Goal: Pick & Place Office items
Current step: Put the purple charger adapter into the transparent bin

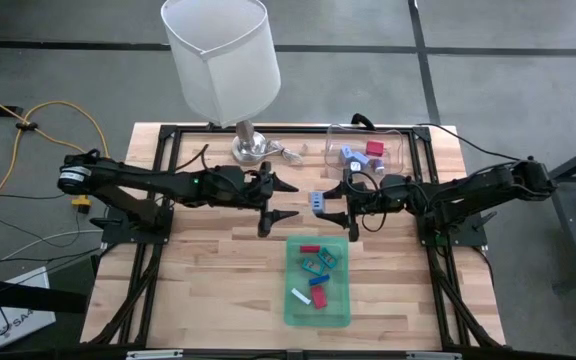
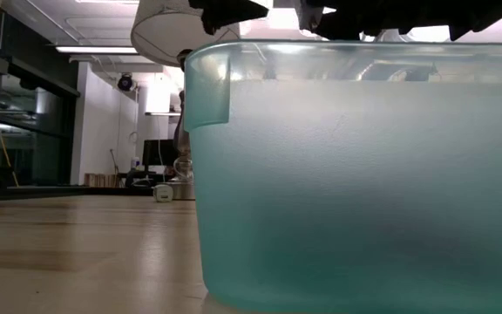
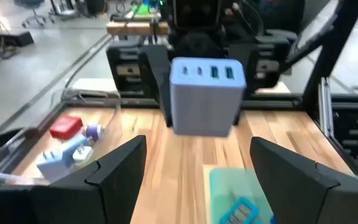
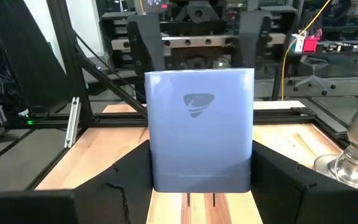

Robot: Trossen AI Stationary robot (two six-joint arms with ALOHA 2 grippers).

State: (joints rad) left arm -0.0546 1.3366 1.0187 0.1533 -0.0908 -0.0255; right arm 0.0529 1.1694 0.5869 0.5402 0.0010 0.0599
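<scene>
The green tray (image 1: 318,312) lies at the table's near middle, holding red, blue, teal and white office items (image 1: 317,275). Behind it, near the lamp (image 1: 223,60), the clear container (image 1: 396,142) holds a red block (image 1: 374,148) and pale blue pieces (image 1: 349,155). Between the two, the right gripper (image 1: 330,205) clamps a blue charger block (image 1: 317,202) above the wood. Facing it, the left gripper (image 1: 286,200) hangs wide open and empty
</scene>
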